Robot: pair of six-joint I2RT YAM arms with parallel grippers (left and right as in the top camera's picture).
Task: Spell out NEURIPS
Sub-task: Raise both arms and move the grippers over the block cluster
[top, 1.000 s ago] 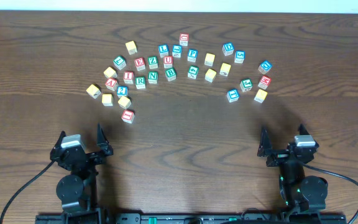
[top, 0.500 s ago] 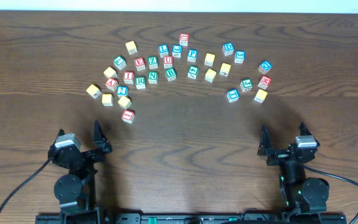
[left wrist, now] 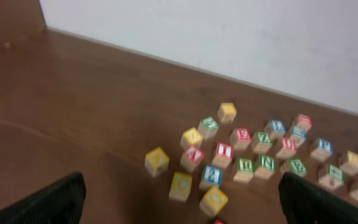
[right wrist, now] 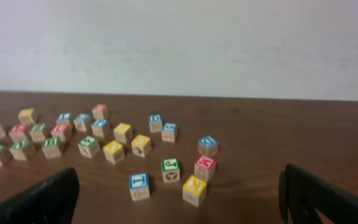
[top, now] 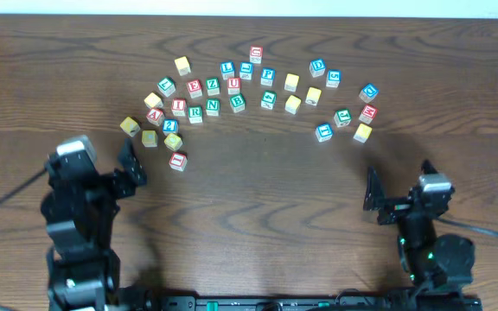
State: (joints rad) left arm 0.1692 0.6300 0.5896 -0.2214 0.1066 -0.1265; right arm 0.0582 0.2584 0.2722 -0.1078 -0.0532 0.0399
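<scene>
Dark wood-grain table (top: 258,199) runs up to a pale wall, and a loose arc of small wooden letter cubes (top: 332,79) sits on its far half. In the left part of that arc the red E (top: 194,87) and the U (top: 233,85) stand in one row with a green Z (top: 213,86) between them. Just nearer the arms lie the red I (top: 179,107), green R (top: 195,112) and green N (top: 213,106) side by side, with a green B (top: 238,103) next along. The blue P (top: 268,77) is a little right of the U. Several yellow-faced cubes (top: 292,104) are scattered about — whether any of them carries an S I cannot tell. The left gripper (left wrist: 181,177) hovers near the arc's left end, jaws spread wide and holding nothing. The right gripper (top: 397,175) hangs well apart from the cubes at the near right — jaws likewise wide and empty. One red-framed cube (top: 177,161) sits alone, nearest the left arm.
</scene>
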